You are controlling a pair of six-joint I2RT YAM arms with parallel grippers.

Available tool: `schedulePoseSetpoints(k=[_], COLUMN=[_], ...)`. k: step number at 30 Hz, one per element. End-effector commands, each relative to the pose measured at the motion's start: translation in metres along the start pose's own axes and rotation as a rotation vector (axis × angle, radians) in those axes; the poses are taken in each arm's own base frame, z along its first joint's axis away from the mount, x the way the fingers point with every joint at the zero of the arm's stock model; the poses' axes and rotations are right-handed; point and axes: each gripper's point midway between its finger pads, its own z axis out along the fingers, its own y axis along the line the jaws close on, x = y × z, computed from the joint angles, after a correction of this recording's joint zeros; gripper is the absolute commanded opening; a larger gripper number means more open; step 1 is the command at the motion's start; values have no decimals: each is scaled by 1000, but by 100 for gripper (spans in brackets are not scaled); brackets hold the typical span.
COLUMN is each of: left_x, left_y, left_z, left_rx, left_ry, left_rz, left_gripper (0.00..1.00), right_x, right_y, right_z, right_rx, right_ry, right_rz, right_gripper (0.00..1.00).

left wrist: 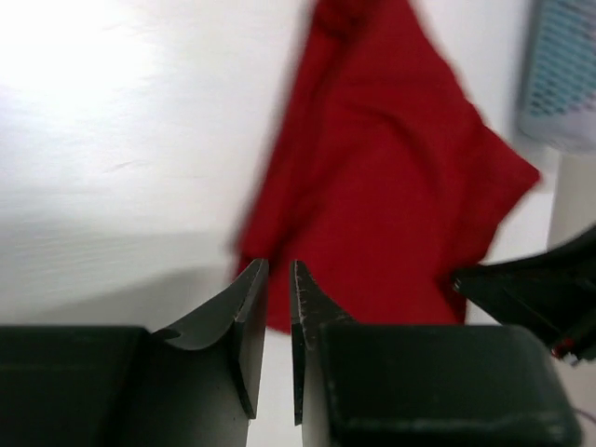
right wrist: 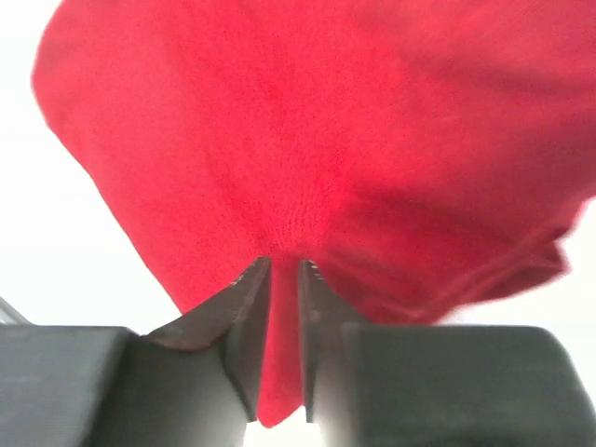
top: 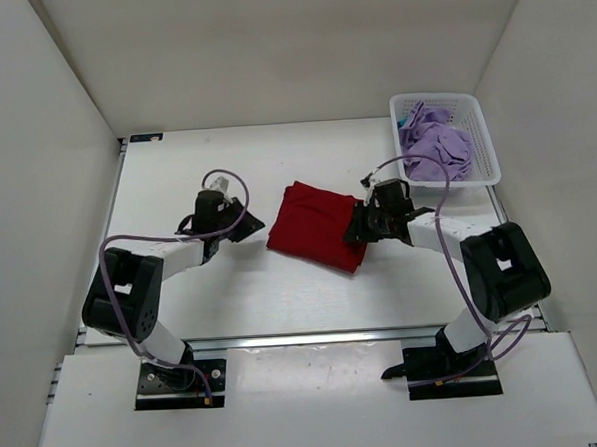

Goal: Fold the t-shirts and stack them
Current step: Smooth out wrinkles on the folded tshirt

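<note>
A white basket [top: 479,139] sits well behind the right gripper [top: 363,226], toward the table's far right corner, with the lavender shirt [top: 437,148] heaped inside it. Nothing lies between the two grippers but the red shirt [top: 317,226], folded into a rough rectangle on the white table [top: 175,160].

The right gripper comes at that shirt from its right edge. In the wrist view its fingers [right wrist: 244,307] are drawn close, and a fold of red cloth fills the narrow slot between them: it is still closing on the shirt's edge. The rest of the shirt spreads out ahead of the fingertips.

The left gripper [top: 247,227] is just off the shirt's left edge, pointing at it. Its fingers [left wrist: 250,312] stand a thin slit apart, with nothing between them, only bare table under the tips. The red shirt begins just ahead and to the right of them; whether the tips touch it, I cannot tell. Past the cloth, the dark right gripper faces it.
</note>
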Motion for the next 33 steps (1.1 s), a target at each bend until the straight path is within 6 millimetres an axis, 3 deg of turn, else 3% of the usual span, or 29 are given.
schedulePoseSetpoints(k=[1, 4, 6, 8, 10, 11, 12, 13, 16, 19, 23, 25, 26, 27, 28, 30, 33], left_x=[-21, -3, 6, 22, 34, 46, 55, 57, 81, 96, 119, 109, 54, 53, 39, 20, -12], left_y=[-80, -115, -121, -103, -84, -65, -47, -45, -10, 5, 12, 5, -37, -37, -51, -71, -99], left_z=[-7, 10, 23, 42, 49, 51, 50, 49, 30, 5, -26, -35, -51, -51, -53, -51, -33], left_rx=[142, 220, 250, 209, 192, 168, 139, 151, 97, 89, 98, 123, 199, 200, 226, 269, 291], left_ry=[-63, 12, 30, 69, 113, 146, 156, 149, 178, 157, 164, 132, -11, -13, -42, -68, -105], left_rz=[144, 188, 198, 191, 162, 144, 128, 116, 72, 48, 55, 30, 50, 51, 54, 46, 55], left_gripper=[27, 28, 28, 27, 27, 27, 26, 26, 23, 24, 25, 25, 28, 28, 29, 28, 28], right_x=[-38, -56, -63, -65, -69, -74, -74, -76, -75, -78, -88, -89, -113, -113, -116, -113, -89], right_y=[8, -1, -15, -32, -41, -52, -61, -64, -70, -63, -36, -26, 3, 3, 9, 19, 23], right_z=[-21, -15, -9, -2, 4, 8, 11, 13, 31, 52, 74, 75, 37, 37, 25, 9, -8], right_rx=[-31, -3, 28, 72, 98, 130, 163, 176, 182, 147, 68, 61, 38, 38, 35, 13, 4], right_ry=[-92, -110, -126, -138, -145, -148, -139, -126, -81, -30, 28, 33, -67, -68, -96, -126, -138], right_rz=[-30, -5, 28, 55, 77, 81, 90, 95, 92, 71, 3, -28, -79, -79, -89, -96, -88], right_gripper=[16, 7, 4, 2, 1, 0, 0, 0, 0, 0, 0, 0, 13, 14, 18, 23, 23])
